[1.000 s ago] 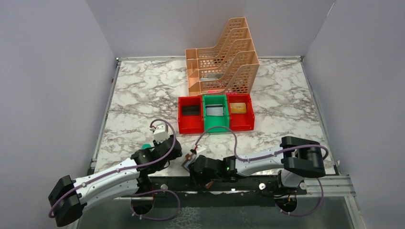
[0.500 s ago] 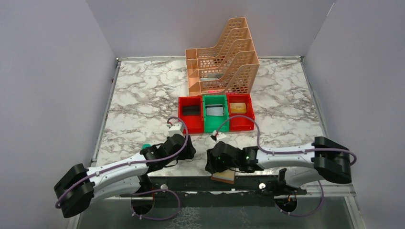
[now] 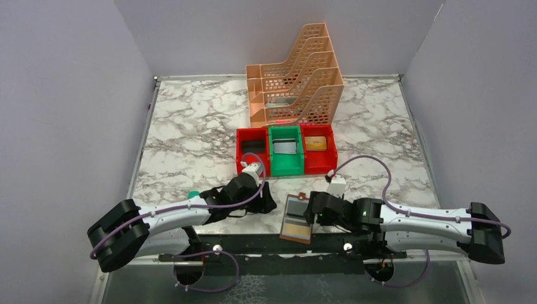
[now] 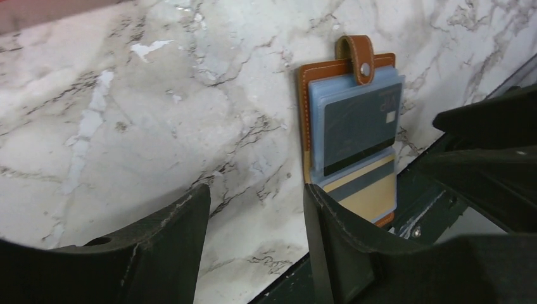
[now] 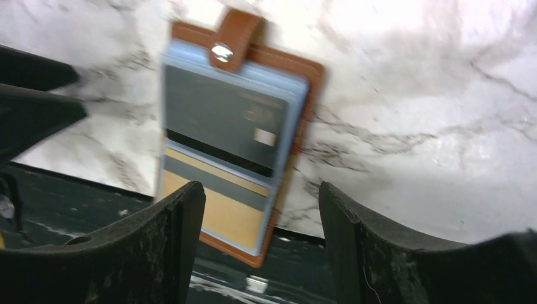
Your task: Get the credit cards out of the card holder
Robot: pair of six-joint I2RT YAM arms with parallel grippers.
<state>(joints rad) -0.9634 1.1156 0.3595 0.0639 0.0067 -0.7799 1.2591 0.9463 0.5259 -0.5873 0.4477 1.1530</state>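
Marble-patterned tabletop [image 3: 190, 126], white veined with grey, smooth and hard. Left pincer [image 3: 269, 204] and right pincer [image 3: 310, 209] flank the card holder [image 3: 296, 218], both with jaws apart and empty, likely poised so one can pin it while the other pulls. Brown stitched leather holder lies open and flat at the near edge, inside facing up. Two credit cards [image 4: 358, 123] sit tucked in its grey-blue pockets [image 4: 315, 107]: one dark and glossy, one tan. Snap tab [image 4: 356, 54] curls free at the far end.
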